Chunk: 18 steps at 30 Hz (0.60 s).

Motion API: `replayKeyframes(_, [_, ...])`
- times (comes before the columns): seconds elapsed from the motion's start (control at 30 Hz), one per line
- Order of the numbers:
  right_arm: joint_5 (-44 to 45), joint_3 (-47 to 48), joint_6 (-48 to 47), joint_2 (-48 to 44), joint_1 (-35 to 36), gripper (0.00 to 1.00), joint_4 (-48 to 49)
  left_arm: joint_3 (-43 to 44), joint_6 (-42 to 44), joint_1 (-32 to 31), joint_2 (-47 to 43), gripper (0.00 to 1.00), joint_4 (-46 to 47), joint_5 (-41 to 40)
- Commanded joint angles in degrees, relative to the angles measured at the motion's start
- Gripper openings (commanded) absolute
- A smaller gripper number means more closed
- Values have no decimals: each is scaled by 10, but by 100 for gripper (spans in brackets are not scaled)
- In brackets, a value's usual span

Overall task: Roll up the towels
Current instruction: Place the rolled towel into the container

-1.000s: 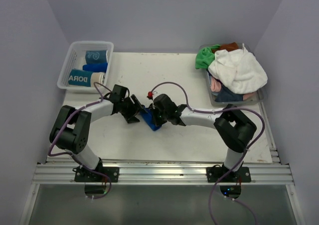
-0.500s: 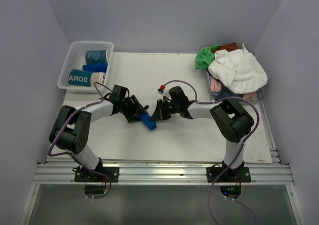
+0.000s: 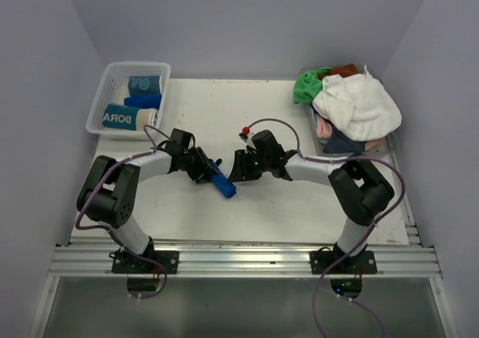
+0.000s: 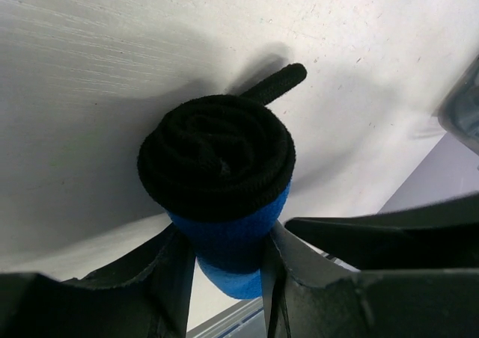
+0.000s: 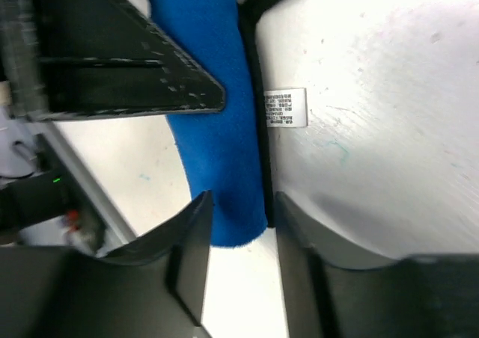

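Note:
A royal blue towel (image 3: 222, 184), rolled into a tight cylinder, lies at the table's middle. My left gripper (image 3: 207, 172) is shut on one end of the roll. The left wrist view shows the roll end-on (image 4: 217, 158), dark at its coiled face, with the left gripper (image 4: 226, 242) pinching its blue side. My right gripper (image 3: 236, 171) is open just right of the roll. In the right wrist view the right gripper (image 5: 243, 205) straddles the far end of the roll (image 5: 213, 121) without squeezing it. A white label (image 5: 285, 108) lies by the roll's dark edge.
A clear mesh basket (image 3: 99, 99) at the back left holds three rolled towels, two teal and beige (image 3: 129, 118) and one blue (image 3: 142, 100). A bin at the back right holds a pile of loose towels, white (image 3: 358, 106) on top, green (image 3: 305, 87) beside it.
My right gripper has opened. The towel now shows as a tight roll held by my left gripper, which has barely moved.

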Motion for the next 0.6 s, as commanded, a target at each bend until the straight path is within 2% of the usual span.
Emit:
replayKeyframes(0.0, [177,20,-102,-99,34,44,-97,3,12,-1,2,39,-3,-12])
replayKeyframes(0.07, [259,38,-130,-122,67,46,-134,3,11,-1,0,39,-5,-14])
replayKeyframes(0.13, [304,52,-169,-127,91,48,-159,3,9,-1,-1,39,-5,-14])
replayKeyframes(0.3, [435,101,-250,-100,184,51,-188,7,7,-1,-3,39,-9,-19])
replayKeyframes(0.57, [501,140,-303,-24,254,57,-185,16,6,-2,-4,39,-21,-23])
